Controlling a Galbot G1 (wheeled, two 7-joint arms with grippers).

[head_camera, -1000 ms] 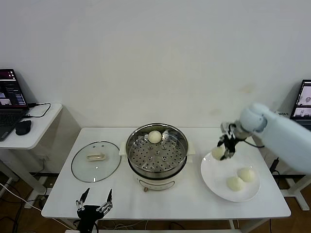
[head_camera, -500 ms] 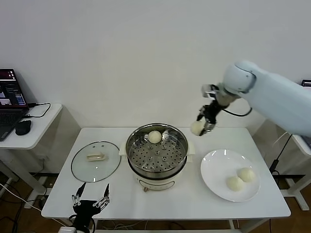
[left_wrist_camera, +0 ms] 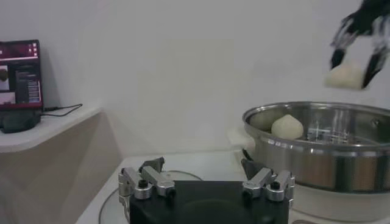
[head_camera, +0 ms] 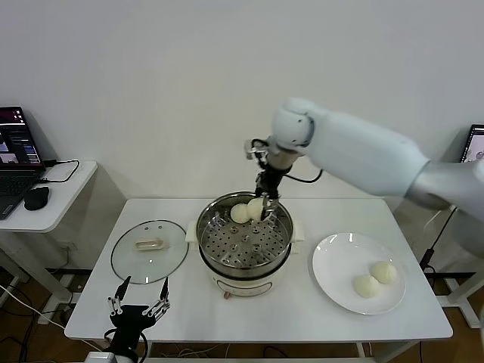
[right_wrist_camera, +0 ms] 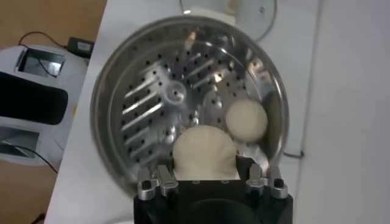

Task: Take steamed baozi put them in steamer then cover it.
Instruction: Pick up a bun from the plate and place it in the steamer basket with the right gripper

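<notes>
**Kid:** What are you doing right now?

**Me:** I am holding one bun in the right tool. The tool is squeezing it from both sides, and it is hanging over the back part of the steamer.

**Kid:** Is there a bun in there already?

**Me:** Yes, one is sitting on the holey tray, near the back wall. My bun is just beside it. Two more are waiting on the white plate (over on the right side of the table).

**Kid:** What could go wrong?

**Me:** I think my bun could land on top of the other one, because they are so close. It could also stick to the tool and roll when I let go.

**Kid:** And the lid?

**Me:** The glass cover is lying flat on the table, left of the steamer. My left tool is waiting at the front edge near it, with its fingers spread apart.

**Kid:** Can you read any words?

**Me:** No. I am seeing a laptop screen on a side desk, but the writing is too small to read.
</notes>
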